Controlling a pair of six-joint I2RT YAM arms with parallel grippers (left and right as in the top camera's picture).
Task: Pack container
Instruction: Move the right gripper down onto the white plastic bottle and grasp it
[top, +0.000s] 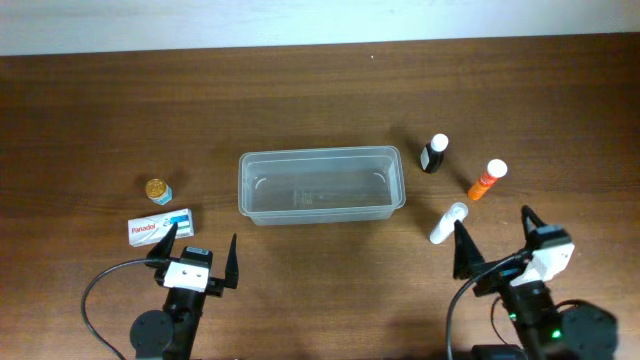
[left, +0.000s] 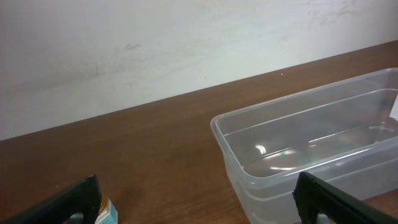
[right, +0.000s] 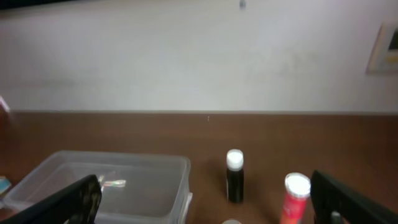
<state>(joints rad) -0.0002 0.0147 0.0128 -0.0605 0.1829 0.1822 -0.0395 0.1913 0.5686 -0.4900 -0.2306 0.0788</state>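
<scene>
One container (top: 320, 187): clear, empty, mid-counter, long axis running parallel to the far edge. It lies ahead of both my grippers, which hang by the near edge.

My left gripper (top: 197, 252) is toward the near-left corner, my right gripper (top: 494, 235) toward the near-right. Both are spread wide, holding nothing. The tub sits ahead-right of the left and ahead-left of the right, about equally near.

- One Panadol box (top: 160, 227), just beside my left fingers.
- Three bottles, right side: white bottle (top: 447, 223) close by my right gripper, orange bottle (top: 487, 180) and black bottle (top: 434, 154) farther.
- One gold-lidded jar (top: 157, 189), beyond the box.

The right arm probably starts with the white bottle.
</scene>
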